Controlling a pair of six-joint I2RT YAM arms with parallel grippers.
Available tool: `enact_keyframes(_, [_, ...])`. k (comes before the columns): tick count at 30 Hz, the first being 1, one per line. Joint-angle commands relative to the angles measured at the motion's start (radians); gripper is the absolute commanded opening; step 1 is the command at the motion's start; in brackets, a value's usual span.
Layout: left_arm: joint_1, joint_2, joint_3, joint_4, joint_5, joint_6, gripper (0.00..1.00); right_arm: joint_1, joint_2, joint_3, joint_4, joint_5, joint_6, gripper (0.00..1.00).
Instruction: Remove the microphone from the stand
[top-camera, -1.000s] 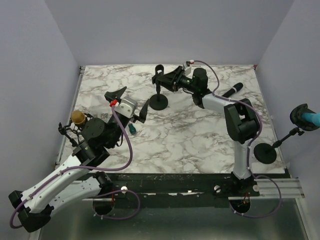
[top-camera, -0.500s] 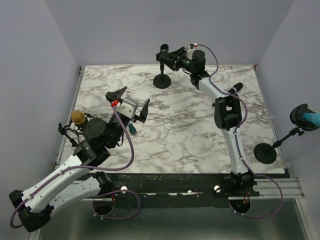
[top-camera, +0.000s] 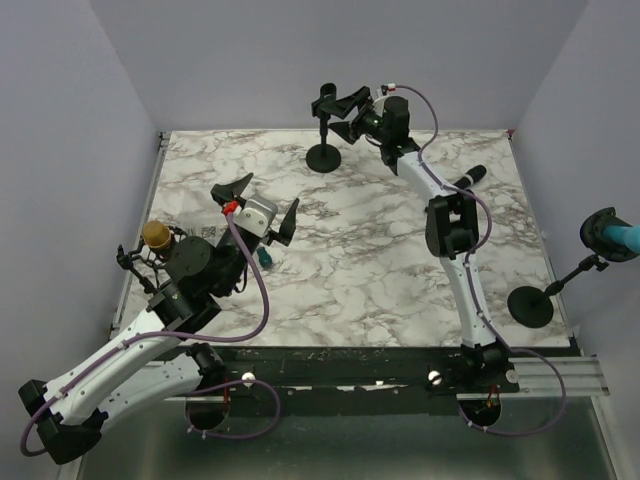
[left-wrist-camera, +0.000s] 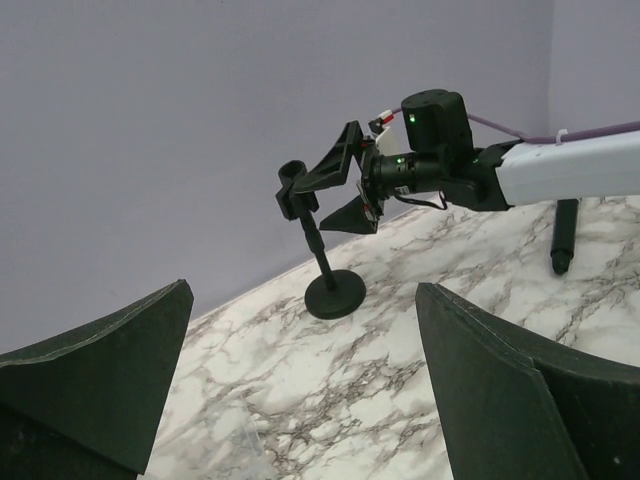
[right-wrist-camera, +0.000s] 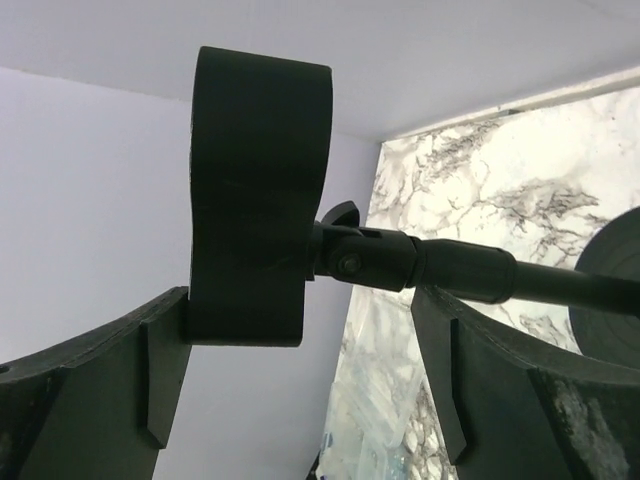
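My right gripper has just opened wide, empty, releasing the black round-based microphone stand; the black microphone lies apart, freed.

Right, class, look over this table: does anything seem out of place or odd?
Yes. The black microphone lies flat on the marble table near its right side, not in a holder. The microphone stand sits right at the far edge by the wall, its clip empty, between the fingers of the open right claw.
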Motion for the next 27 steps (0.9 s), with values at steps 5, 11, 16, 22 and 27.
enact_keyframes(5, [-0.003, -0.014, -0.005, 0.023, -0.025, 0.011, 0.96, -0.015, -0.231, -0.229, -0.305, 0.016, -0.250, 1.00])
enact_keyframes(11, [-0.003, -0.013, -0.004, 0.020, -0.023, 0.000, 0.96, -0.014, -0.606, -0.754, -0.167, 0.044, -0.336, 1.00])
enact_keyframes(16, [-0.004, -0.015, 0.000, 0.014, -0.019, -0.011, 0.95, -0.012, -0.848, -1.081, -0.037, 0.016, -0.408, 1.00])
enact_keyframes(22, [-0.004, -0.038, 0.006, 0.007, -0.021, -0.026, 0.95, 0.156, -0.990, -1.389, 0.200, 0.061, -0.514, 1.00])
enact_keyframes(27, [-0.003, -0.058, -0.001, 0.020, -0.048, -0.017, 0.95, 0.408, -0.937, -1.462, 0.444, 0.191, -0.590, 1.00])
